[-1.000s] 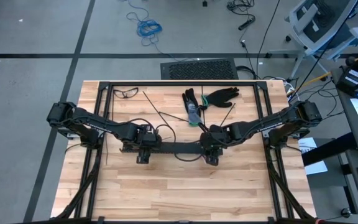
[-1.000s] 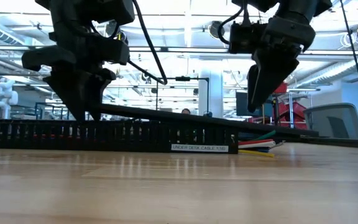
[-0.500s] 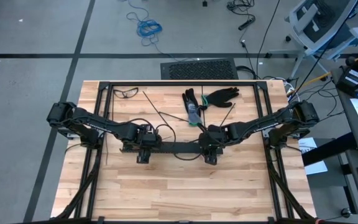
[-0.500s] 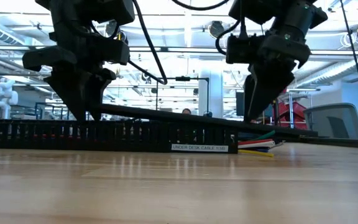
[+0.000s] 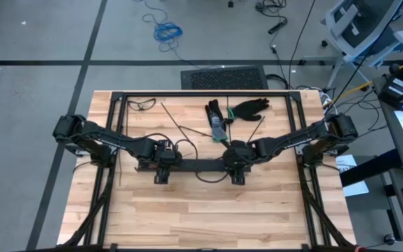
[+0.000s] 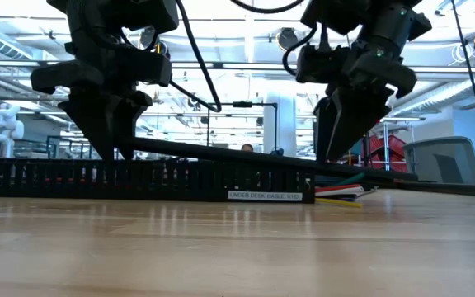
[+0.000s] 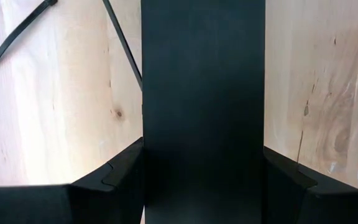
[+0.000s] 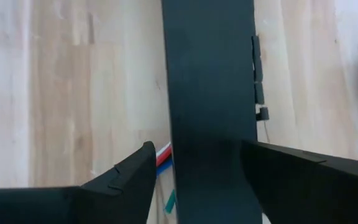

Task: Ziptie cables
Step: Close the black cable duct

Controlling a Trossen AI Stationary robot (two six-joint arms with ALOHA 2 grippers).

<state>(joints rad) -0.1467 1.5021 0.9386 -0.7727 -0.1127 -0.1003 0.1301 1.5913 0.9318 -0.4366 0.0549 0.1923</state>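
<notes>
A long black slotted rail [image 6: 138, 177] lies across the middle of the table. The cables [image 6: 345, 190] stick out of its right end in white, red and green. A flat black cover strip [image 6: 246, 157] slants over the rail, its left end raised and its right end low. My left gripper [image 5: 163, 168] is shut on the cover near its left end. My right gripper [image 5: 235, 168] stands open astride the cover near its right end, with cables [image 8: 162, 155] showing beside one finger. Zipties [image 5: 187, 129] lie flat on the table behind the rail. My left gripper pinches the cover strip by its two long edges [image 7: 146, 155], one finger on each side. The fingers come from above, steeply downward, and lie across the strip. The held left end [image 6: 134, 146] sits a little above the rail, and the strip slopes down to the right.
Black gloves [image 5: 247, 107] with green cuffs [image 5: 217, 126] lie at the far middle, with safety glasses [image 5: 142, 105] at the far left. A black metal frame [image 5: 201, 93] runs around the table. Bare wood lies in front of the rail.
My right gripper has sunk a little toward the cover's right end, shifted slightly toward the table's left, and rolled about its own pointing line. The cover, rail and cables lie as before.
</notes>
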